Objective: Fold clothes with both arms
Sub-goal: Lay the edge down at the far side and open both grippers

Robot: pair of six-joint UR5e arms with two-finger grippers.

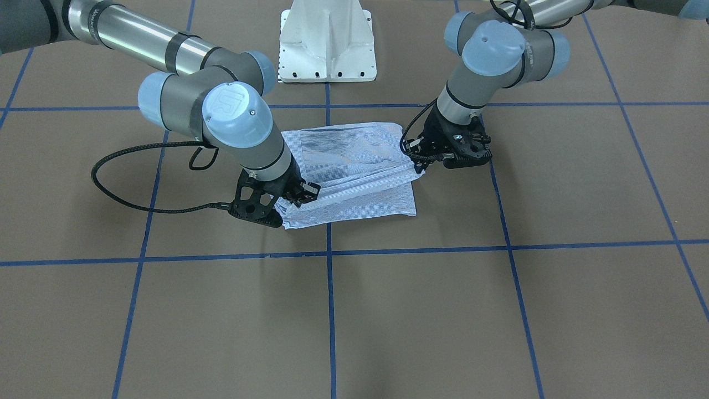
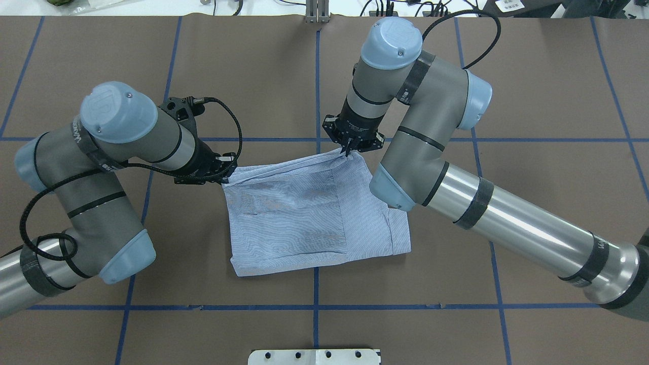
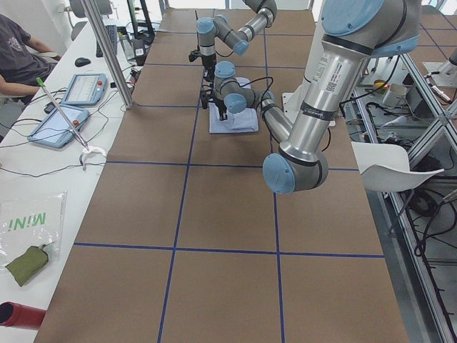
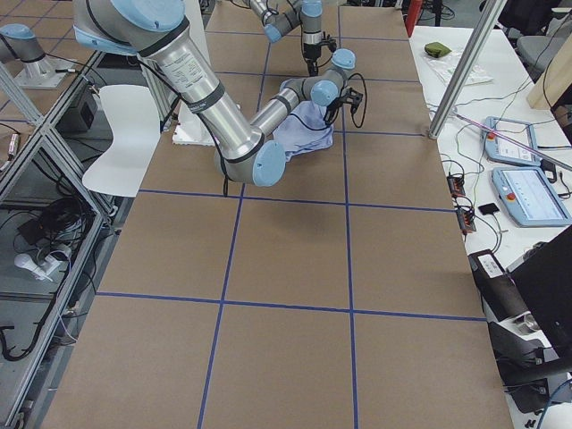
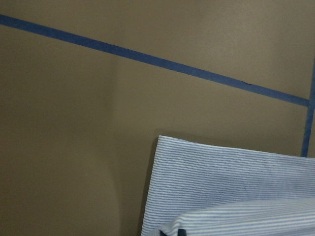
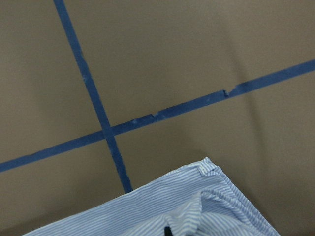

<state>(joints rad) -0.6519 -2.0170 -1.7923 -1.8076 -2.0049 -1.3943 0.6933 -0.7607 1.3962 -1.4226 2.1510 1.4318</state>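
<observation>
1. One shirt (image 2: 304, 218), light blue with fine white stripes, lies folded into a rough rectangle at the centre of the overhead view. It sits just below the middle crossing of the tape lines.
2. Most of the shirt rests flat. Its top edge in the overhead view is raised as one band strung between the two tools, and the front-facing view shows that band standing clear of the layers under it.
3. The left tool (image 2: 226, 171) sits at the shirt's upper left corner in the overhead view, pinched on the cloth. Its wrist camera shows striped fabric lifted right up to the bottom of the frame.
4. The right tool (image 2: 348, 150) sits at the upper right corner with its fingers together on the fabric. Its wrist camera shows the cloth puckered at the bottom edge.
5. There are two arms. The left arm (image 2: 101, 167) enters from the lower left of the overhead view and the right arm (image 2: 456, 167) from the lower right. Each has one black cable looping beside its wrist.
6. The brown surface (image 2: 532, 101) carries a grid of blue tape lines (image 2: 318, 76). One white pedestal (image 2: 314, 356) shows at the bottom centre.
7. In the left side view, one person (image 3: 21, 50) sits at the upper left, with two flat screen devices (image 3: 84, 89) just beside them.
</observation>
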